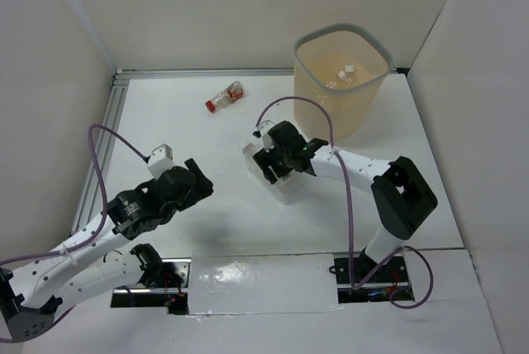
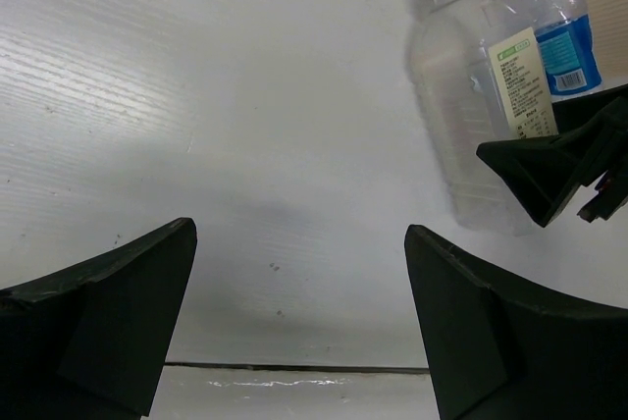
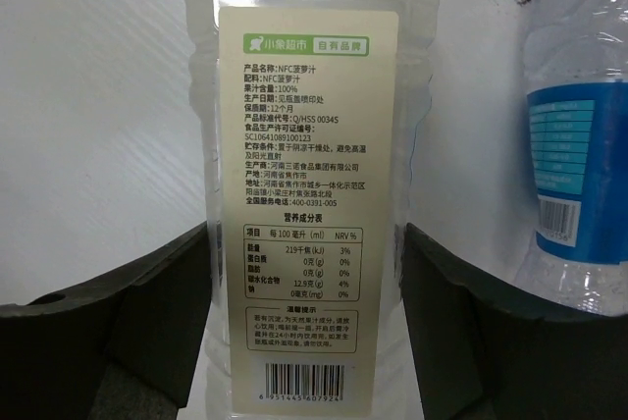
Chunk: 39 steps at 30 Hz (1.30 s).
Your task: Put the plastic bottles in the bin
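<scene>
From high behind the near edge, we look down across the whole flat white tabletop. Our left wrist camera looks from well above that surface toward the clear white-labelled plastic bottle; our right wrist camera presses close above the same bottle, label filling its view.

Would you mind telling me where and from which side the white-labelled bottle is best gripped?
Grip the white-labelled bottle across its labelled mid-body, from straight above. It lies flat, label up, so both long sides are exposed there. The blue-labelled bottle lies close alongside, so that side probably offers only a narrow gap to slip into.
</scene>
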Tool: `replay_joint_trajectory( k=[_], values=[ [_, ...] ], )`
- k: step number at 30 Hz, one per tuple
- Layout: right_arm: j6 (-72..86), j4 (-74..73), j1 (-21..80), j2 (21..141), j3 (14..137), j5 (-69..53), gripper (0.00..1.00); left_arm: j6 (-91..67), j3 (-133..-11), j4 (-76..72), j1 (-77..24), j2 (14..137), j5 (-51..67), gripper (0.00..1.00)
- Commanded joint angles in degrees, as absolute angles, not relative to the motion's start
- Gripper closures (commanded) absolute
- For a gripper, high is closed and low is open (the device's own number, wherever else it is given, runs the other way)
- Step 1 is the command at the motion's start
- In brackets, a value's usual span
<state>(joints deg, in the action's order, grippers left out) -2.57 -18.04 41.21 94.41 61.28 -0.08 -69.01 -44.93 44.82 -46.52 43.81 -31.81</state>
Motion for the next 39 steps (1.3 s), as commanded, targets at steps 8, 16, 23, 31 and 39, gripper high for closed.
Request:
replay_joint_trajectory(
  k=[8,16,23,31,39],
  values=[
    [-20.03,-26.8,39.03,87.99,78.29,-23.18,0.65,-60.48,-45.09,34.02,-46.85,44.73,-31.38,0.0],
    [-12.93,-22.68,29.9,88.86,105.61,-15.83,0.65,-55.81,-45.62,25.94,-46.85,45.97,-28.65,0.0],
    [-9.23,-15.64,18.29,88.86,109.94,-7.3,0.68,-53.17,-47.02,15.4,-46.32,50.96,-23.21,0.0],
    [-6.24,-18.63,3.8,93.07,109.26,-16.67,0.49,-59.94,-56.5,5.64,-46.32,72.05,-18.46,0.0],
    [-6.77,-21.18,-2.36,91.24,108.55,-24.25,0.0,-68.55,-68.81,5.62,-45.79,89.55,-21.26,0.0]
  ],
)
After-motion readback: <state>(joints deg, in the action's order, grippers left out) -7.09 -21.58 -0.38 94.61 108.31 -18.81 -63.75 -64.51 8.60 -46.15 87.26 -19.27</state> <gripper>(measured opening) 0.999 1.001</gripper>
